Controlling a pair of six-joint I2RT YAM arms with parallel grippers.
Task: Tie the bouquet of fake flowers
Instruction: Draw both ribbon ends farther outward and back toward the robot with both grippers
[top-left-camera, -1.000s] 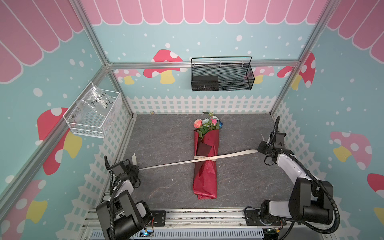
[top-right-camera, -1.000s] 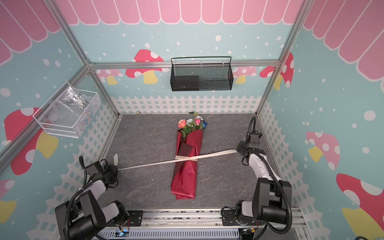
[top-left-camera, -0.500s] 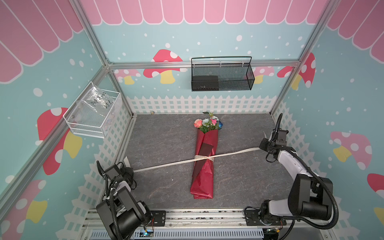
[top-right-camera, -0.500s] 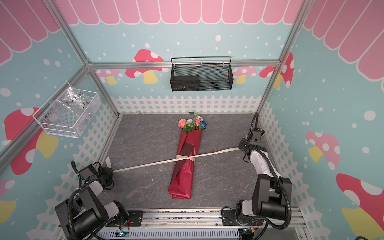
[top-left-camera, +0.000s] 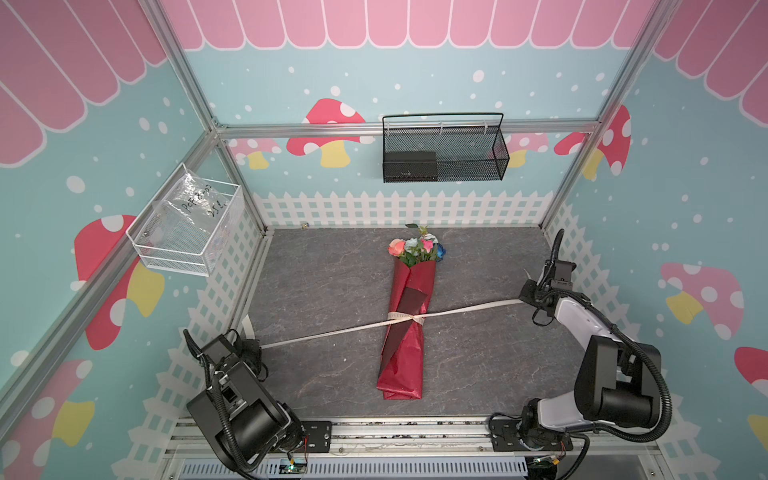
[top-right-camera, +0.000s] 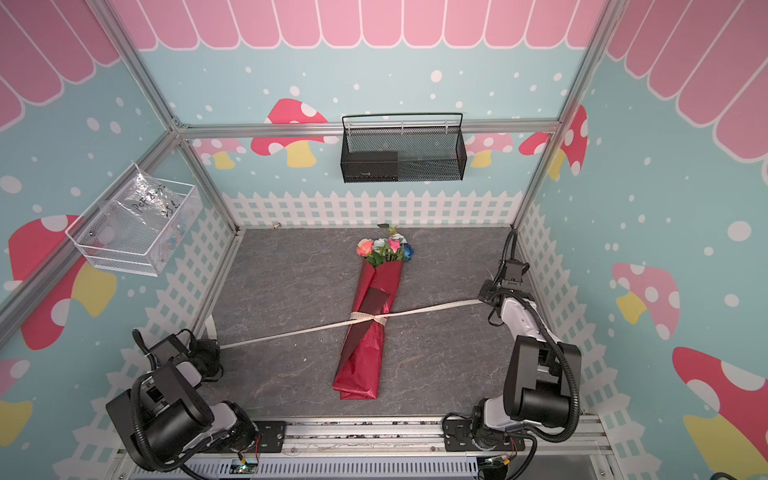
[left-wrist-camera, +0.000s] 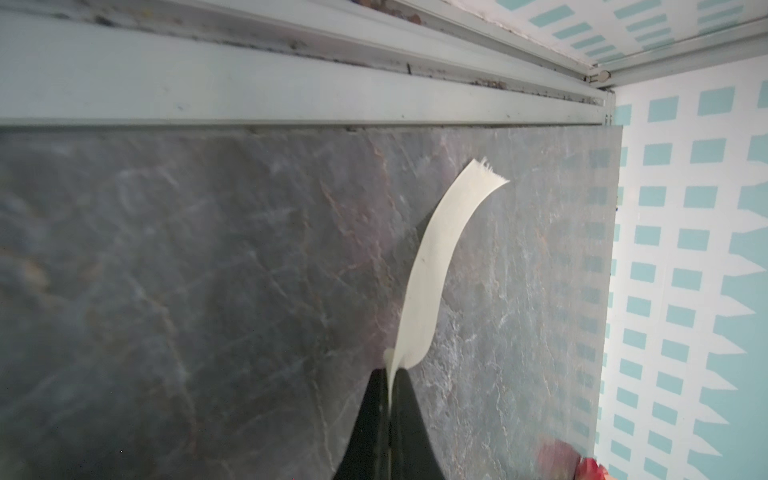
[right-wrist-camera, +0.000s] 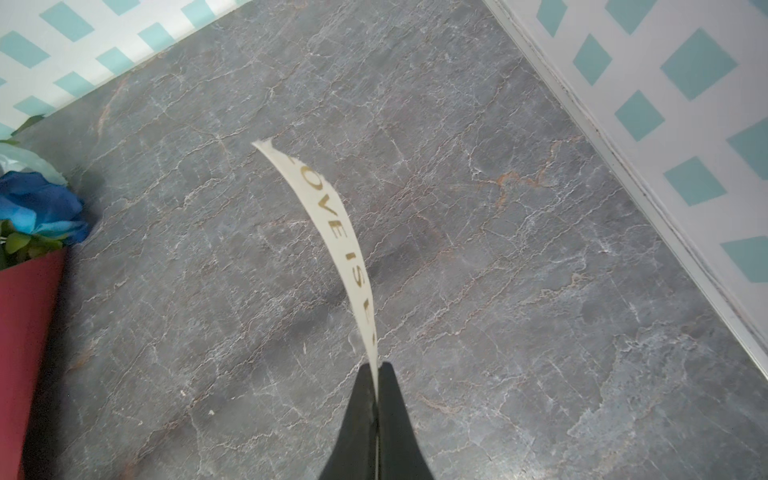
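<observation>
Two grippers were inspected, and both are pressed together on ribbon. The left gripper (left-wrist-camera: 390, 376) has its jaws clamped flat on one end of the cream ribbon (left-wrist-camera: 432, 266), and a short frayed tail curls free past the tips. The right gripper (right-wrist-camera: 377, 370) has its jaws clamped likewise on the opposite end, and the tail past the tips carries gold lettering.

In both top views the left gripper sits low at the near-left corner of the grey slate-patterned table (top-left-camera: 332, 266). The right gripper is at the table's right edge, farther back. The ribbon runs between them in one straight, taut line that slants away toward the right.

The bouquet (top-left-camera: 405, 361) lies flat near the middle of the table, well apart from both grippers. Its flower heads point toward the back wall and its foot toward the front rail, leaning slightly. The ribbon crosses it at about mid-length and is knotted there (top-left-camera: 409, 318), where the red wrapping paper (top-right-camera: 361, 365) is cinched in. Salmon-orange (top-left-camera: 396, 247), pink (top-left-camera: 427, 243) and deep blue (top-left-camera: 439, 251) blooms show above the paper's mouth.

A black mesh basket (top-left-camera: 444, 153) hangs on the back wall, and a white wire basket (top-left-camera: 187, 237) on the left wall.
</observation>
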